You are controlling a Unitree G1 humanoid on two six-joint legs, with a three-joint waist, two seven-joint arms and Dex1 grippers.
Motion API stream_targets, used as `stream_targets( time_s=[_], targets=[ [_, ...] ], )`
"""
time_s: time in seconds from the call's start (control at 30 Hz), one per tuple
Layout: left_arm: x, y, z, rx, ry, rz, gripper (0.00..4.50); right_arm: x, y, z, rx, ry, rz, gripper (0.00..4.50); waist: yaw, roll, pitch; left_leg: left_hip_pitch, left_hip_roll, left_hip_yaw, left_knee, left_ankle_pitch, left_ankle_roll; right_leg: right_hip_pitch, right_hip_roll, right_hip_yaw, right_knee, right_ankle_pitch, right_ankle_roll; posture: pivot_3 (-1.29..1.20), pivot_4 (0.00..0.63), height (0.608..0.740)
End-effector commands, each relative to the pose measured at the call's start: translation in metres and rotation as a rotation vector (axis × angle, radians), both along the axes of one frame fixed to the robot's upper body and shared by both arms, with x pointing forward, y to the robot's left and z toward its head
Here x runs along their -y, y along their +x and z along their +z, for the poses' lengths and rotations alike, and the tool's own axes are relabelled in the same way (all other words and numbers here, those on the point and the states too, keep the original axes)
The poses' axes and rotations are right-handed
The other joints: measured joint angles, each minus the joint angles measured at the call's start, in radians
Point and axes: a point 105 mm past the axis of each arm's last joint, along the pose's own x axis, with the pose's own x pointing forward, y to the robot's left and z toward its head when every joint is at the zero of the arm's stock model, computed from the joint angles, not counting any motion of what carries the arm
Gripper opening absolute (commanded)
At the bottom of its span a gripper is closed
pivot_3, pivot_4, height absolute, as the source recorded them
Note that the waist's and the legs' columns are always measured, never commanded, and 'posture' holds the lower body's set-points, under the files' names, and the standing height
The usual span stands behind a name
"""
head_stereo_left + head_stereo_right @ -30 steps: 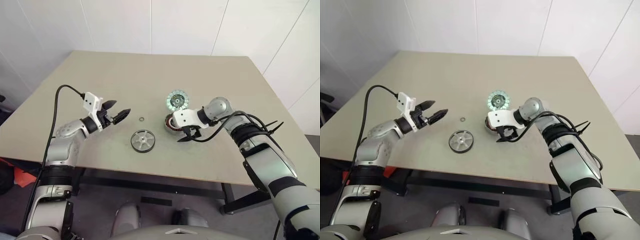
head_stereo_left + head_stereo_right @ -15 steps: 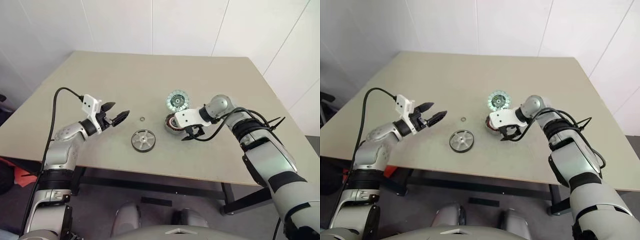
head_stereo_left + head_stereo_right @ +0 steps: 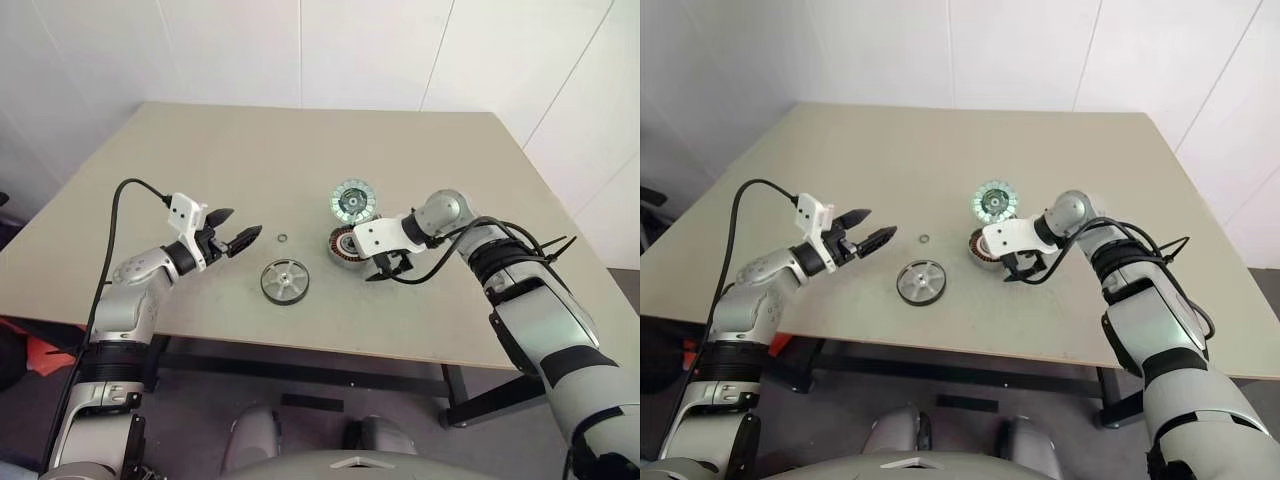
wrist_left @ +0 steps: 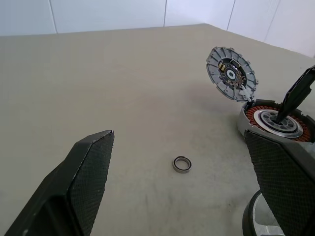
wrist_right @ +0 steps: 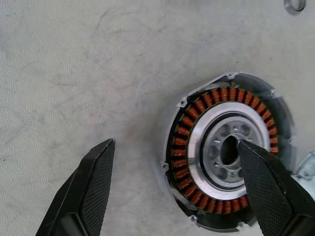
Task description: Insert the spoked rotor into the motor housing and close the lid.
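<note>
Tabletop check: I see the rotor flat between my two spread, empty grippers, left gripper nearer; right gripper hangs over the housing.

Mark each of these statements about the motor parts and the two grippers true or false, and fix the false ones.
1. The spoked rotor lies flat on the table. True.
2. The lid sits closed on the motor housing. False: it rests beside the housing, segmented face showing, and the copper windings are uncovered.
3. The right gripper is open over the housing. True.
4. The left gripper holds the small ring. False: it is open and empty; the ring lies on the table.
5. The rotor is already inside the housing. False: it lies apart from it.
</note>
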Motion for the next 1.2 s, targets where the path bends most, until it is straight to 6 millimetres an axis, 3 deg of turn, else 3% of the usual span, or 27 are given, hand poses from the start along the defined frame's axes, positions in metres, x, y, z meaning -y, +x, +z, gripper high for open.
stream_targets(
  time_s=[0.03,0.23,0.33,0.53,0.63,0.9,1.2],
  targets=[
    [-0.001,-0.001,0.012,0.047,0.008,-0.004,4.50,-0.024,0.001,0.052,0.116,0.127,0.082,4.47,-0.005,0.000,0.000,0.000,0.000,0.000,0.000,0.000,0.000,0.000,0.000,0.000,0.000,0.000,0.000,0.00,0.000,0.740],
    [-0.002,-0.001,0.013,0.043,0.010,-0.015,4.50,-0.069,-0.013,0.085,0.098,0.339,0.129,4.47,-0.021,0.000,0.000,0.000,0.000,0.000,0.000,0.001,0.001,0.000,0.000,0.000,0.000,0.000,0.000,0.00,0.000,0.740],
    [-0.005,-0.002,0.014,0.042,0.016,-0.019,4.50,-0.094,0.008,0.090,0.026,0.533,-0.048,4.47,-0.024,0.000,0.000,0.002,0.001,0.000,0.000,0.001,-0.001,0.001,0.000,0.000,0.001,0.000,0.000,0.00,0.000,0.740],
    [-0.019,0.002,0.012,0.037,0.042,0.043,4.50,-0.113,0.047,0.081,-0.053,0.743,-0.404,4.47,-0.019,0.000,0.000,0.001,0.000,-0.001,-0.001,0.001,-0.003,0.001,0.000,0.000,0.000,0.000,-0.001,0.00,0.000,0.740],
    [-0.020,0.002,0.012,0.037,0.040,0.052,4.50,-0.113,0.055,0.059,-0.058,0.716,-0.514,4.47,-0.021,0.000,0.000,0.001,0.000,-0.001,-0.001,0.001,-0.003,0.001,0.000,0.000,-0.001,0.000,-0.001,0.00,0.000,0.740],
    [-0.034,-0.005,0.007,0.016,0.064,0.074,4.50,-0.117,0.046,0.014,-0.120,0.639,-0.568,4.47,-0.025,0.000,0.000,0.001,0.000,0.000,-0.003,0.001,-0.004,-0.001,0.000,0.000,0.000,0.000,-0.001,0.00,0.000,0.740],
    [-0.035,-0.013,-0.005,-0.028,0.104,0.048,4.50,-0.122,0.040,-0.015,-0.137,0.607,-0.646,4.47,-0.023,0.000,0.000,0.002,0.000,0.000,-0.003,0.002,-0.004,0.000,0.000,0.000,0.001,0.000,-0.001,0.00,0.000,0.740]
  ],
)
